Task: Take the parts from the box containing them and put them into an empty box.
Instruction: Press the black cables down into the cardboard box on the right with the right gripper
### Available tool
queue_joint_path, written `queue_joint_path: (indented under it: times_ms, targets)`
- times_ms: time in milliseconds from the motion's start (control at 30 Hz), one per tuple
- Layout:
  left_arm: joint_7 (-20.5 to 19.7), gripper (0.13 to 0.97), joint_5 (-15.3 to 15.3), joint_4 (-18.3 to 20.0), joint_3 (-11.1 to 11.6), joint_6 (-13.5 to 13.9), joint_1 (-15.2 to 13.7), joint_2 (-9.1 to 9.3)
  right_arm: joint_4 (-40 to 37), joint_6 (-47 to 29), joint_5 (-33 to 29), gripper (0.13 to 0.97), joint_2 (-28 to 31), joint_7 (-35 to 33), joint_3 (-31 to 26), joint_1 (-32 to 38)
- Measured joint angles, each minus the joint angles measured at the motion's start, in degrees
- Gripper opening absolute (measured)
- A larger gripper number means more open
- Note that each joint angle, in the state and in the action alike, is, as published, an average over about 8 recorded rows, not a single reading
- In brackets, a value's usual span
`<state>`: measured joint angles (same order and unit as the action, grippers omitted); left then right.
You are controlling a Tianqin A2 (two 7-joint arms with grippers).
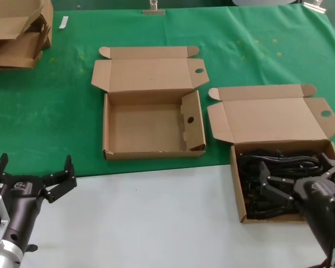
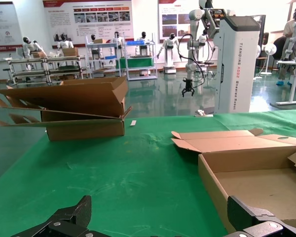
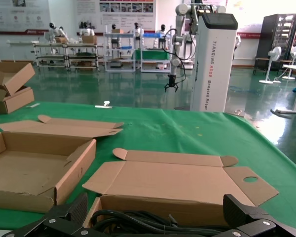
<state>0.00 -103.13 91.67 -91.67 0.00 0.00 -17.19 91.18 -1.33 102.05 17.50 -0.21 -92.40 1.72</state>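
Hovering over the near end of the box containing them (image 1: pixel 279 125), the right gripper (image 1: pixel 301 177) spreads its fingers above the parts (image 1: pixel 279 167). Beside it sits the empty box (image 1: pixel 151 120). At the table's near left corner, the left gripper (image 1: pixel 33 173) waits, spread wide.

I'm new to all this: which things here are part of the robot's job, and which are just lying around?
Job:
- cables
- full box
- empty box
- right gripper, open over the cables
- left gripper, open, waiting

Lying about:
- stacked cartons
- white tag
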Motion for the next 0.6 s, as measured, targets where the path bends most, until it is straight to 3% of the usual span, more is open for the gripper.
queue_joint_path:
  times_ms: [600]
  targets:
    - [0.0,0.966,0.0,0.0,0.0,0.0,0.0,0.0,0.0,0.0,0.0,0.966,0.0,0.0,0.0,0.0]
